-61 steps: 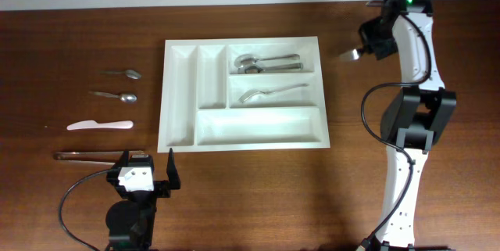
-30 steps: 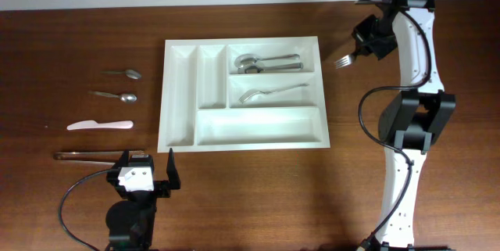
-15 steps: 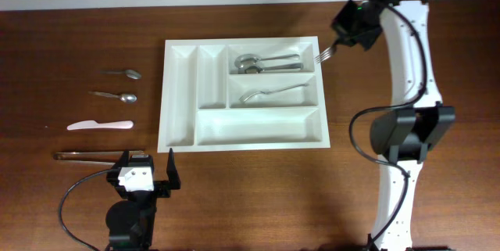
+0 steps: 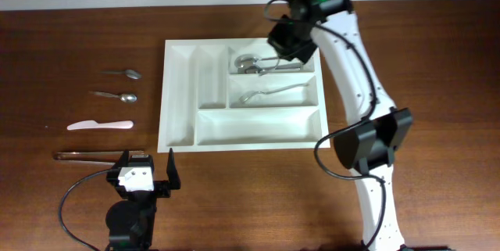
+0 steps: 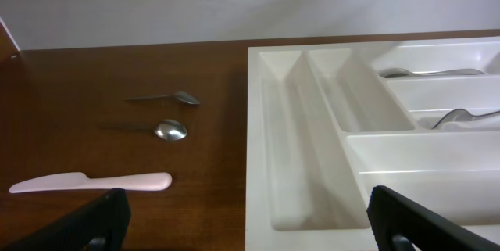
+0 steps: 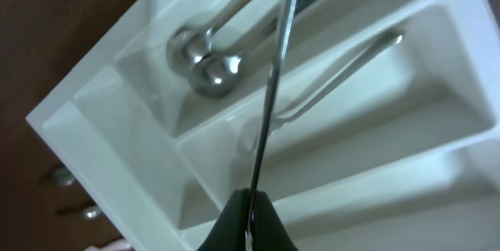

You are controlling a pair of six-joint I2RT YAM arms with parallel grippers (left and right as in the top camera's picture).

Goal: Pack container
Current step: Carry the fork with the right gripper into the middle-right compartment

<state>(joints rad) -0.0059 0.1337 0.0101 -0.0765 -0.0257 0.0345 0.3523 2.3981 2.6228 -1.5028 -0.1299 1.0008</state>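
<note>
The container (image 4: 167, 95) is a large white cutlery tray at mid-table, also in the left wrist view (image 5: 262, 141) and the right wrist view (image 6: 94, 126). Its top right compartment holds spoons (image 4: 250, 64), and the one below holds a fork (image 4: 269, 92). My right gripper (image 4: 291, 44) is shut on the thin handle of a metal fork (image 6: 273, 87) and holds it above those two compartments (image 6: 250, 212). My left gripper (image 4: 148, 174) is open and empty near the front edge, left of the tray's front corner (image 5: 246, 204).
Left of the tray lie two small spoons (image 4: 125, 72) (image 4: 117, 95), a pink knife (image 4: 99, 125) and metal tongs (image 4: 94, 155). The spoons (image 5: 176, 98) (image 5: 168, 130) and the knife (image 5: 90, 181) also show in the left wrist view.
My right arm has swung left from beyond the tray's right side to over its upper right compartments, carrying the fork. The left arm has not moved.
</note>
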